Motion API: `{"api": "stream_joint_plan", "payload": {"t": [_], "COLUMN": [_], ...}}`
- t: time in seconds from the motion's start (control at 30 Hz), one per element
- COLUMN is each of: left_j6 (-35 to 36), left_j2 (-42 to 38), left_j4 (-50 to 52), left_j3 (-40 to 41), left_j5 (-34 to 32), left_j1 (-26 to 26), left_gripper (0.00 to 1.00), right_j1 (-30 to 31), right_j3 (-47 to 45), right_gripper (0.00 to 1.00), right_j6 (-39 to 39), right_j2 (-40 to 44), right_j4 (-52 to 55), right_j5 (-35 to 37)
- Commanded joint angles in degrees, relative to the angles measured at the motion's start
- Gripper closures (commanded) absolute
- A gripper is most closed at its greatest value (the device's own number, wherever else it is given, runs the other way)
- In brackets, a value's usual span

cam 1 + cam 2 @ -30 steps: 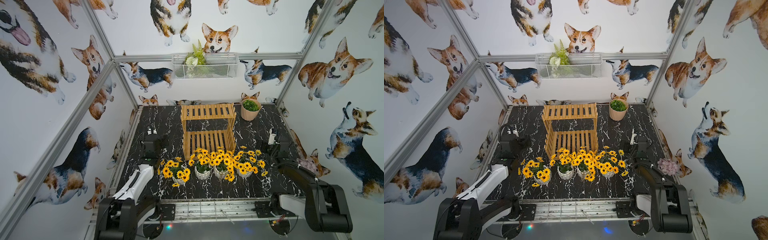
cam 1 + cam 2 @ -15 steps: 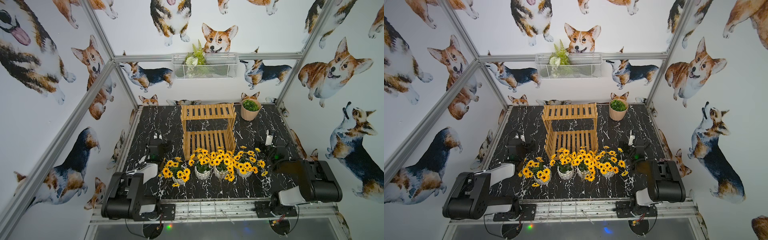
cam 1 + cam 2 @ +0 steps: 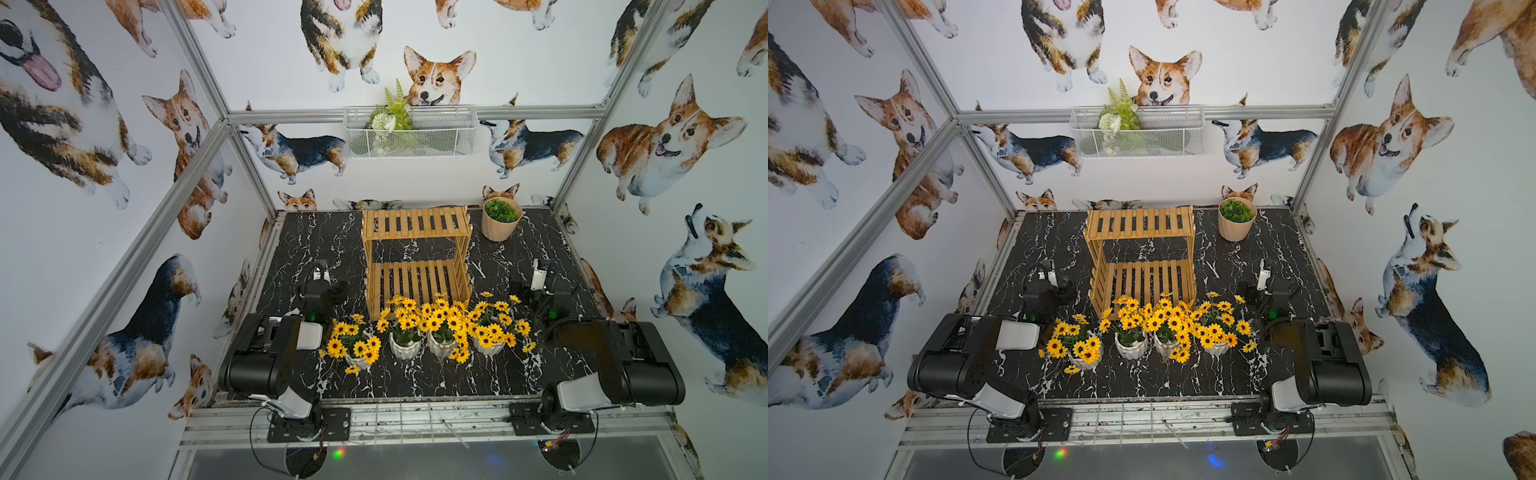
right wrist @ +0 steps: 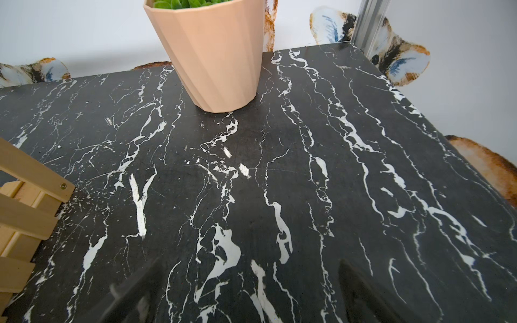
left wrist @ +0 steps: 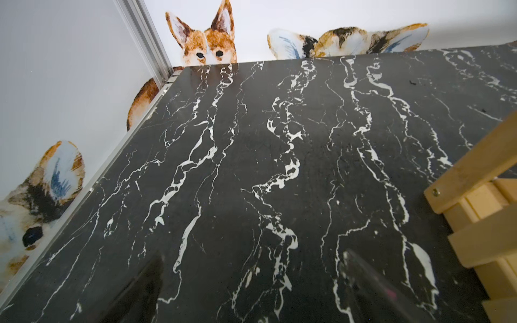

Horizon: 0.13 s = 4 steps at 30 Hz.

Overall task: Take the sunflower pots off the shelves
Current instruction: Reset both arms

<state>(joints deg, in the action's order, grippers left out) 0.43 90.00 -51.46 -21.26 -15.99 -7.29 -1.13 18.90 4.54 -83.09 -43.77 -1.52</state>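
Several sunflower pots [image 3: 405, 349] [image 3: 1131, 347] stand in a row on the black marble table, just in front of the shelves [image 3: 415, 224] [image 3: 1140, 222]. Both boards of the shelves are bare. My left gripper [image 3: 318, 286] [image 5: 253, 254] hangs low over the table left of the shelves, open, with only marble between its fingers [image 5: 369, 285]. On the far side of the shelves, my right gripper [image 3: 544, 286] [image 4: 249, 263] is open too, its fingers [image 4: 361, 290] wide apart and holding nothing. A shelf post [image 5: 475, 173] [image 4: 25, 173] shows at the edge of each wrist view.
A beige pot with a green plant [image 3: 500, 222] [image 4: 212, 56] stands at the back right corner. A white wire basket with fern [image 3: 409, 133] hangs on the back wall. Both arms lie folded by the front rail [image 3: 415, 419], one on each side of the pot row.
Both arms have folded down and back toward the front rail. The grippers stay low beside the shelves, and the pots have not moved.
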Motion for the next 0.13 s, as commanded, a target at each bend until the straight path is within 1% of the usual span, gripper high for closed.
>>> {"api": "stream_joint_plan", "payload": {"t": [0.0, 0.1], "left_j6": [0.80, 0.72], "left_j2": [0.09, 0.09], "left_j4": [-3.23, -3.03], "left_j3": [-0.01, -0.02], "left_j5": [-0.45, -0.45], "left_j1": [-0.06, 0.08], "left_gripper": [0.00, 0.00], "right_j1": [0.03, -0.01], "right_j3": [0.50, 0.11], "right_gripper": [0.00, 0.00], "right_j6": [-0.20, 0.05], "right_j2": [-0.48, 0.02], "right_j4": [-2.92, -3.06], "right_j5": [1.18, 1.33]}}
